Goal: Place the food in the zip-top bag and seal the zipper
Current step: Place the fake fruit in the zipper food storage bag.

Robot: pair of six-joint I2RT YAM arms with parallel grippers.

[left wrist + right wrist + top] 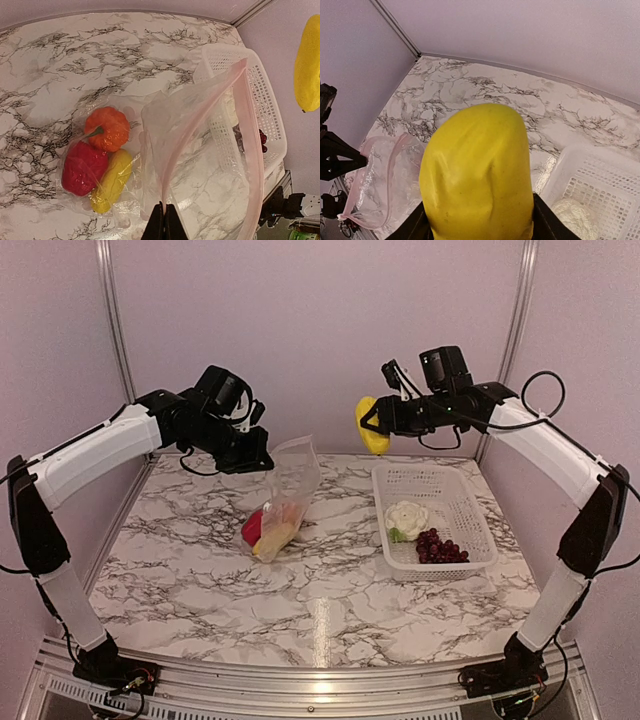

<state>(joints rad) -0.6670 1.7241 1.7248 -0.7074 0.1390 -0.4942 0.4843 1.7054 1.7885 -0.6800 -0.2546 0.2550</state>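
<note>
The left gripper (262, 462) is closed tight on the rim of the bag (290, 485), pinching it just by the zipper (252, 150) and holding that edge up, so the mouth gapes toward the right arm. Below its fingers, on the bag's resting bottom, lie a pepper (82, 167), an orange (107, 128) and a yellow piece (112, 180), touching one another.

Right of the bag mouth and a little above it, the right gripper (372, 425) clamps a yellow fruit (375, 440) in the air, with one finger on each side of it. Below and to the right of that hand stands the basket (480, 510), with the cauliflower (405, 517) and grapes (440, 547) inside.

The loading step looks to be under way, partly done. The next move likely calls for carrying the fruit left until it is over the mouth, then lowering it between the rims before letting go. The opening is narrow and limp, so the fruit may catch the near rim and fold it shut.
</note>
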